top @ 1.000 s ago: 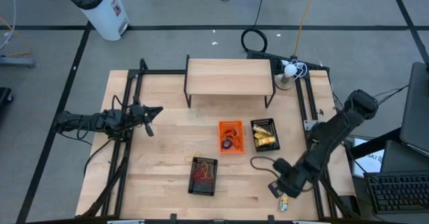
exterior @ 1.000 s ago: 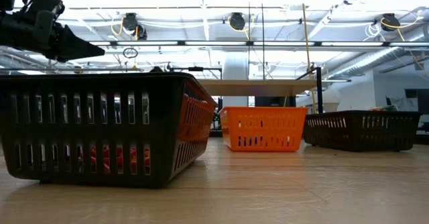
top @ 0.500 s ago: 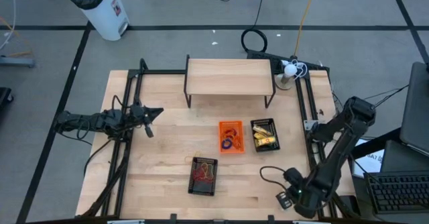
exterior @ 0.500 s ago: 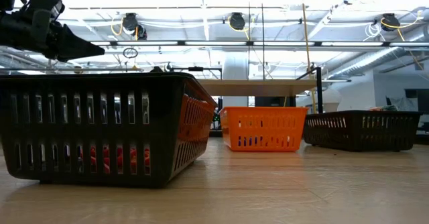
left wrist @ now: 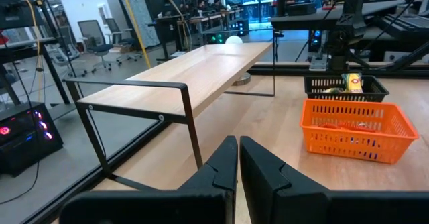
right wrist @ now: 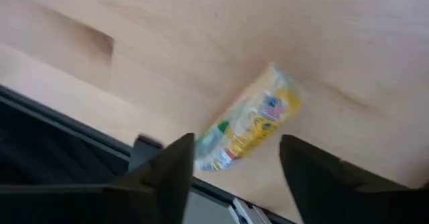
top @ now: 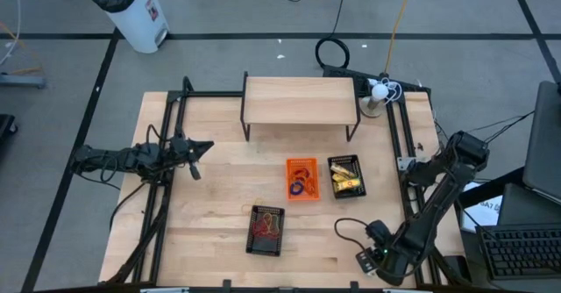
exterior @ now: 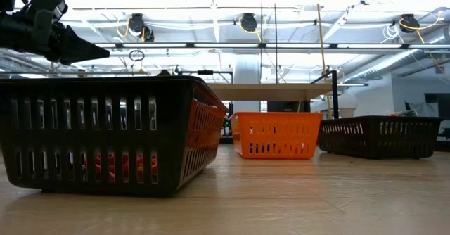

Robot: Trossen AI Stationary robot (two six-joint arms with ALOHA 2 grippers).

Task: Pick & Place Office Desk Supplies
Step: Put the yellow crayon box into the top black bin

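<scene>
Right end effector (right wrist: 231,160) is spread wide over a yellow packet (right wrist: 251,127), nothing gripped; packet lies flat on the bench (top: 219,188) at lower right of the high view, likely lined up for pickup. Left end effector (left wrist: 238,160) is parked closed and empty at left. Sorted supplies are held in three baskets (top: 302,179) mid-bench.

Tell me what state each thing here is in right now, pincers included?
Right pincer: open, over the yellow packet at the table's near right corner.
Yellow packet: lying flat on the wood, not held.
Left pincer: shut, empty, raised over the table's left side.
Orange basket: upright, holding small rings.
Black basket with yellow packets: upright, partly filled.
Black basket with red bands: upright.
</scene>
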